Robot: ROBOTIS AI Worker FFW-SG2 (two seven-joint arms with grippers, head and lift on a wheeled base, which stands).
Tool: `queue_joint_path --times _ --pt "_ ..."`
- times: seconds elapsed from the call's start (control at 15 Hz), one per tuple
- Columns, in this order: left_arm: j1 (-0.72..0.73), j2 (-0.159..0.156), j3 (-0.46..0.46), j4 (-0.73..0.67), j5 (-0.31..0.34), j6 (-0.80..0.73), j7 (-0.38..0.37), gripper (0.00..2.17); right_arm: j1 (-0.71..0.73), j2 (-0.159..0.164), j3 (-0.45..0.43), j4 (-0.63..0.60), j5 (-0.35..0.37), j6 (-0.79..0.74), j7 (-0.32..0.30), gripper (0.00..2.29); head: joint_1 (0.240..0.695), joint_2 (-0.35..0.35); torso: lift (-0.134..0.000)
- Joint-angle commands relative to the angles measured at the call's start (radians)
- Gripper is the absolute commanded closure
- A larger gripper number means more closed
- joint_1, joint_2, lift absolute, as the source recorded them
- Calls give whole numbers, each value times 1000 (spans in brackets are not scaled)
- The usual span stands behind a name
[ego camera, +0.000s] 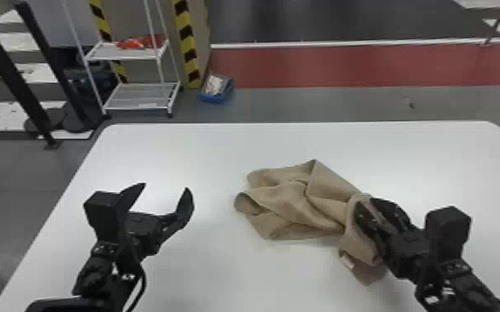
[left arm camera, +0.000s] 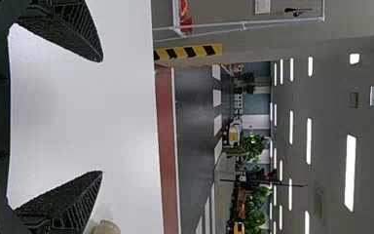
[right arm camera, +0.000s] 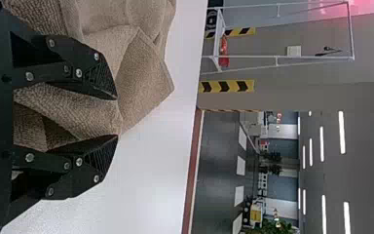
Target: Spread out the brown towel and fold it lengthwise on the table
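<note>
The brown towel (ego camera: 290,203) lies crumpled on the white table, right of centre, with several folds and a corner with a small label hanging towards the near side. At its right end is my right gripper (ego camera: 367,203), closing on a bunched part of it. In the right wrist view, towel cloth (right arm camera: 143,78) fills the gap of the right gripper (right arm camera: 117,117) and spreads past one finger. My left gripper (ego camera: 165,187) stands open and empty above the table's left part, apart from the towel. The left wrist view has the left gripper (left arm camera: 102,116) wide apart, with a bit of towel (left arm camera: 106,227) beyond one finger.
The white table (ego camera: 170,153) has bare surface between the left gripper and the towel, and behind the towel. Past its far edge stand a white wire shelf (ego camera: 143,96) and a blue box (ego camera: 216,88) on the floor.
</note>
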State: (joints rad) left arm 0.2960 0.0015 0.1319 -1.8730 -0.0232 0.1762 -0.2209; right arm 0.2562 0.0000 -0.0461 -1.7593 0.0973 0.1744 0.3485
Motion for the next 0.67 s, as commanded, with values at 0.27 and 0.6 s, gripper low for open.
queue_joint_path --times 0.27,0.6 --pt "0 -4 -2 -2 0 1 0 56 -2 1 -6 1 16 0 -2 1480 695 81 -124" --pt "2 -4 -6 -2 2 1 0 56 38 1 -69 -144 -47 15 0 1480 695 61 -124"
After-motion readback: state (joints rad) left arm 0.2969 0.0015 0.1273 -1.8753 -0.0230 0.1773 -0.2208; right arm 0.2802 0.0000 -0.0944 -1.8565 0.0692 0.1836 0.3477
